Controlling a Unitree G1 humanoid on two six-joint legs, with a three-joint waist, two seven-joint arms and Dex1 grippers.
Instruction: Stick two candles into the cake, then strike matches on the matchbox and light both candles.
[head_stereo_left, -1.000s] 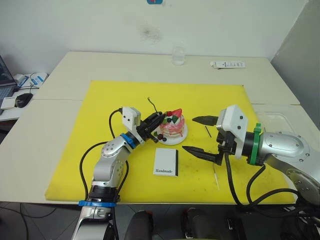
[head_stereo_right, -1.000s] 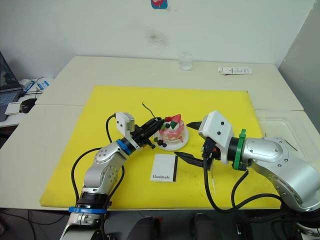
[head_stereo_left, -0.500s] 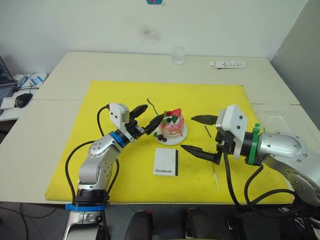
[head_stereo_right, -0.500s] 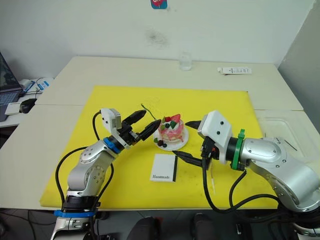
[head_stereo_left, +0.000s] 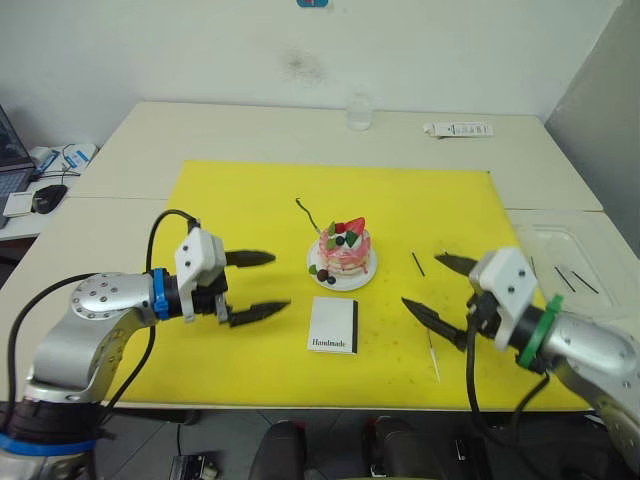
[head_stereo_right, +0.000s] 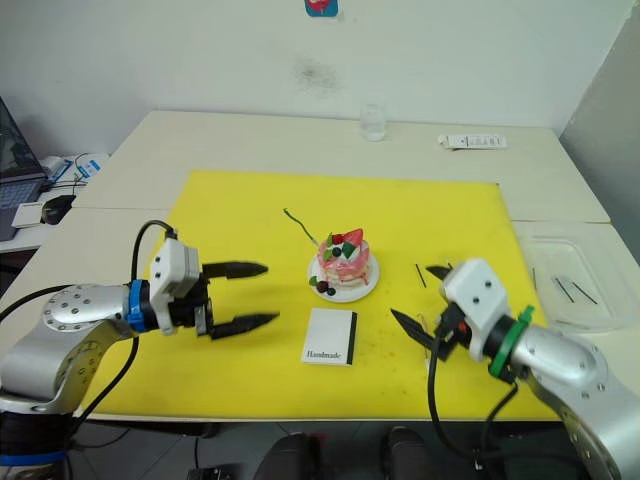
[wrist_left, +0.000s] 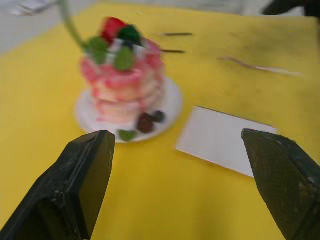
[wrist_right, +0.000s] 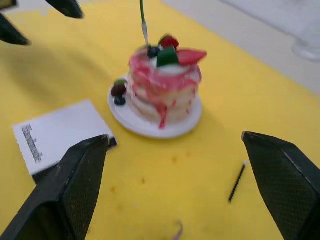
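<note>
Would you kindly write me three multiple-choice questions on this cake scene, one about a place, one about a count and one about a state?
1. Where does the matchbox lie?
A. On the yellow mat, just in front of the cake
B. On the bare table behind the mat
C. On the cake's plate

2. How many candles stand in the cake?
A. None
B. One
C. Two

3. How are the left gripper and the right gripper?
A. Both shut on matches
B. Left open, right shut
C. Both open and empty

Answers:
1. A, the white box sits on the mat between the cake and the near edge.
2. B, only the greenish candle rises from the cake; the pinkish candle lies on the mat.
3. C, each pair of black fingers is spread with nothing between.
</note>
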